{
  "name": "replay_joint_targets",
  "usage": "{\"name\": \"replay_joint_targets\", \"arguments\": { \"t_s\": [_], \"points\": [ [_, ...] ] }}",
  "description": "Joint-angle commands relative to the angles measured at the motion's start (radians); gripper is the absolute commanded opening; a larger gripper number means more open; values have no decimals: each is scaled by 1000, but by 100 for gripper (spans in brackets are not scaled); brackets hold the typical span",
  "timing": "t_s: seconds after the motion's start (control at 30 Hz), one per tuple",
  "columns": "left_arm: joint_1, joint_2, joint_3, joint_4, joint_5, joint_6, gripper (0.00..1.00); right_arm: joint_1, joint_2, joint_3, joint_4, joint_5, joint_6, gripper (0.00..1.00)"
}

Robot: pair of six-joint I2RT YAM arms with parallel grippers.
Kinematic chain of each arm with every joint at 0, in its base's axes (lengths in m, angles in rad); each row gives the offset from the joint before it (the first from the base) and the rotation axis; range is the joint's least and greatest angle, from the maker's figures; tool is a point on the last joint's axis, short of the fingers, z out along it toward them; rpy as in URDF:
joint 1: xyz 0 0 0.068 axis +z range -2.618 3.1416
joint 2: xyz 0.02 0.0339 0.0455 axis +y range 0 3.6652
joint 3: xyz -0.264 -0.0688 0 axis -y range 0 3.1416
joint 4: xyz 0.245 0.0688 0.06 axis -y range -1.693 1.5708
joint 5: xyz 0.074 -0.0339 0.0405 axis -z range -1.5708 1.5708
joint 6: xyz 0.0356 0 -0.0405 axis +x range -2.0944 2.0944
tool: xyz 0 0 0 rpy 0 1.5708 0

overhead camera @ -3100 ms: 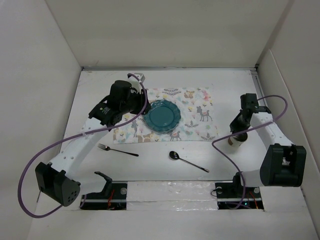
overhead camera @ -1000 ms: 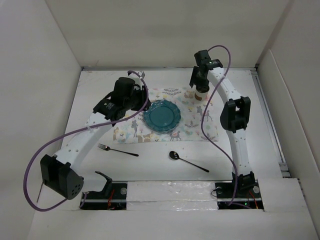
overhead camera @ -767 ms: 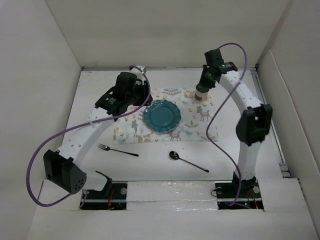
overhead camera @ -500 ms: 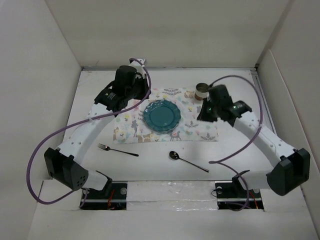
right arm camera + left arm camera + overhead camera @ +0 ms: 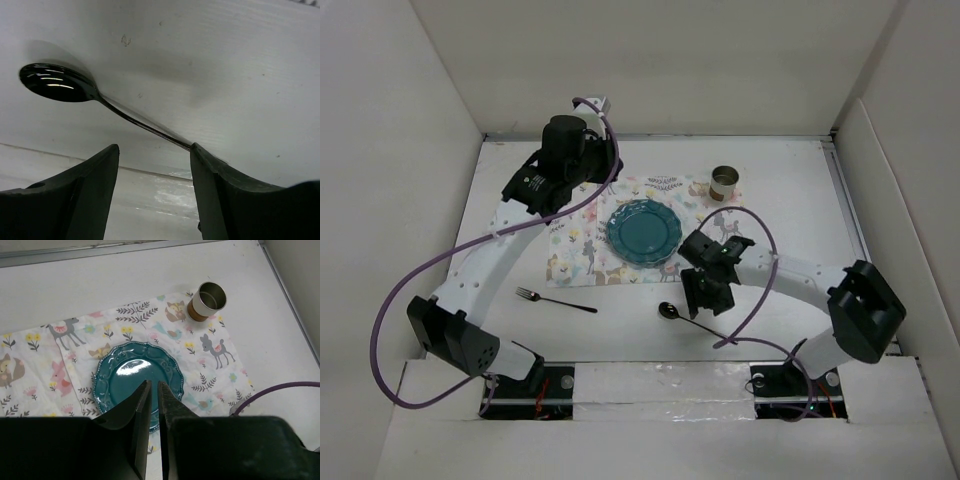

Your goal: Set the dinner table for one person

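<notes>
The left arm (image 5: pixel 485 260) climbs from its base at the near left, runs up the left side of the counter (image 5: pixel 790 200) and bends at the wrist over the far left corner of the mat (image 5: pixel 582 252). Its camera looks down on the plate (image 5: pixel 125 371). The left jaws are all but clenched. Their fingers (image 5: pixel 141 412) show only a thin slit between them and grasp nothing, and they hang in the air over the plate's near rim.

The right arm (image 5: pixel 800 272) folds back from its base at the near right, with the elbow out to the right and the forearm low and reaching left. Its wrist tips down just off the mat's near edge. The right jaws are released and spread wide, low over the counter, astride the handle of the spoon (image 5: pixel 55 82). The spoon lies flat, its bowl away from the jaws. Its handle runs up to the inner face of one finger (image 5: pixel 235 200); I cannot tell whether they touch.

The teal plate sits at the mat's middle, its face bare and glossy. The cup (image 5: pixel 724 183) stands upright on the mat's far right corner, its shiny metal inside showing to the bottom. The fork (image 5: pixel 555 300) lies on the counter before the mat's left half, well apart from the spoon.

The white counter fills the floor of the view and carries all of this.
</notes>
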Motion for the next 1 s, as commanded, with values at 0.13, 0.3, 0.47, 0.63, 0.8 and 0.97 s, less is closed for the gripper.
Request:
{"name": "replay_joint_targets", "arguments": {
  "t_s": [0.13,0.3,0.47,0.63,0.8,0.97],
  "points": [
    [25,-69,-33,38,8,6,9,71,100,71,-60,69,-35,63],
    [25,-89,-42,44,0,1,9,80,177,102,-32,89,-47,60],
    [25,-105,-43,41,-20,7,10,99,232,92,17,86,-46,53],
    [25,-114,-42,39,-37,9,10,129,262,77,60,101,-15,39],
    [25,-106,-45,39,-37,7,10,178,257,80,90,112,11,9],
    [25,-100,-46,33,-38,7,10,214,196,95,60,116,28,0]
  ]
}}
